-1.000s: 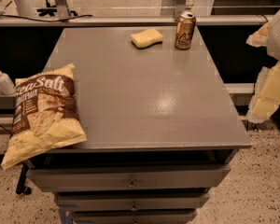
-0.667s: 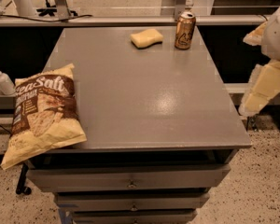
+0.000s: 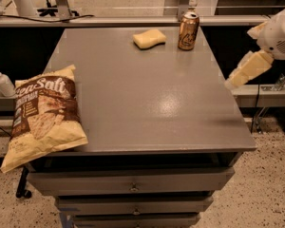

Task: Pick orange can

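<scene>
Just beyond the bench's [image 3: 147,108] right edge, my tool [image 3: 238,76] hangs.
It is wide open; the orange can [image 3: 188,31] stands upright at upper right, near the sponge [image 3: 149,38].

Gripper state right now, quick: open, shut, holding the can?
Gripper: open. It hangs off the right edge of the grey table, not holding the small golden-orange metal can, which stands at the far edge.

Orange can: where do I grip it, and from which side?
Grip the orange can mid-body, across its round sides, since it stands upright. Probably best to come from the right in the camera view, where the gripper hovers beyond the table edge; the sponge sits to its left.
</scene>
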